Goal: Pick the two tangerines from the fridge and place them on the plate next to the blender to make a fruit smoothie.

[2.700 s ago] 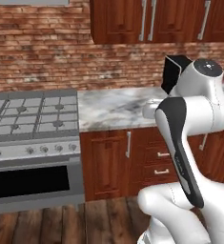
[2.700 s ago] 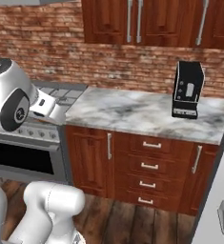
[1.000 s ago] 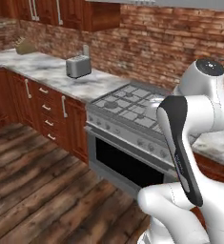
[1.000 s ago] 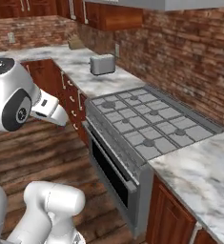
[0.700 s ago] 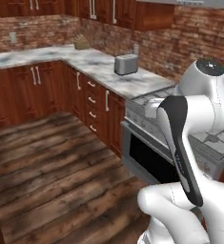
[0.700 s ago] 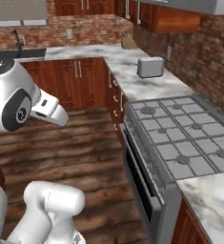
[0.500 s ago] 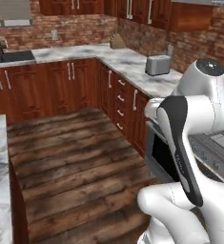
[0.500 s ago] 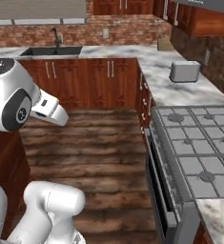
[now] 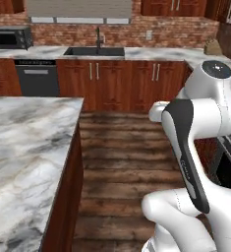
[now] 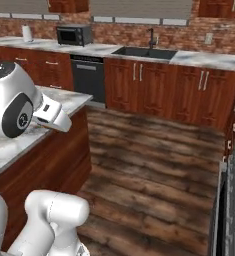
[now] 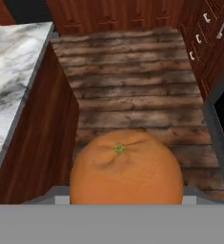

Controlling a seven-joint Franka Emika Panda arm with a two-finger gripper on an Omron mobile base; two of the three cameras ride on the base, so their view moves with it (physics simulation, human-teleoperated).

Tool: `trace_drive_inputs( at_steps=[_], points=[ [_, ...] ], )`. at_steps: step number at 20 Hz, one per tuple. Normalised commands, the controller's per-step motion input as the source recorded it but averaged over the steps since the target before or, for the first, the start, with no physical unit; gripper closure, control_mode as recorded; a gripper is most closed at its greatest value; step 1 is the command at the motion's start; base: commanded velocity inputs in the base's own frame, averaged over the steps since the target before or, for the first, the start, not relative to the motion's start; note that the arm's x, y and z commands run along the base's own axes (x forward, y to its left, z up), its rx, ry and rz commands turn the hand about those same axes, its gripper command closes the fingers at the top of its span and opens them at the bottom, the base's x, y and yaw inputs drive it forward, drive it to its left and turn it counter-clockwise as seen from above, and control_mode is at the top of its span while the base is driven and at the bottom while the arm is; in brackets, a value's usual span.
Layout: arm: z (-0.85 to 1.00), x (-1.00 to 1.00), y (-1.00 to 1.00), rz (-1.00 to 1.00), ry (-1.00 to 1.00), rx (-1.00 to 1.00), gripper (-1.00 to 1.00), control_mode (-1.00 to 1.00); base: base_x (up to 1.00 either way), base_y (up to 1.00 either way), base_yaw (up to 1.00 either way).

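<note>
gripper: closed on one tangerine (image 11: 127,167), which sits between its jaws close under the hand camera, stem end up; the fingertips are hidden behind the fruit
below the gripper: wooden floor (image 11: 132,95), the marble island table (image 11: 13,71) edge to one side
arm: folded up over the base (image 9: 195,128)
room ahead: sink (image 9: 95,50), microwave (image 10: 74,35), dishwasher (image 10: 87,75) along the far wall
step, judged: carrying this tangerine across the kitchen toward the plate
next: find the blender and plate, then lower the fruit onto the plate and release

One tangerine (image 11: 127,167), one sink (image 9: 94,51), seemingly one microwave (image 10: 74,35).
</note>
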Motion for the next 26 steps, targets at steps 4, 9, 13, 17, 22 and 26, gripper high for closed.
trace_drive_inputs(
  at_steps=[4, 9, 13, 17, 22, 26],
  points=[
    [0.0, 0.0, 0.0, 0.0, 0.0, 0.0, 1.0, 1.0, 0.09, 0.05, 0.68],
    [0.0, 0.0, 0.0, 0.0, 0.0, 0.0, 1.0, 1.0, 0.08, 0.05, 0.66],
    [0.0, 0.0, 0.0, 0.0, 0.0, 0.0, 1.0, 1.0, 0.05, 0.01, 0.67],
    [0.0, 0.0, 0.0, 0.0, 0.0, 0.0, 1.0, 1.0, 0.05, 0.0, 0.67],
    [0.0, 0.0, 0.0, 0.0, 0.0, 0.0, 1.0, 1.0, 0.04, 0.0, 0.65],
    [0.0, 0.0, 0.0, 0.0, 0.0, 0.0, 1.0, 1.0, 0.03, 0.0, 0.63]
  ],
)
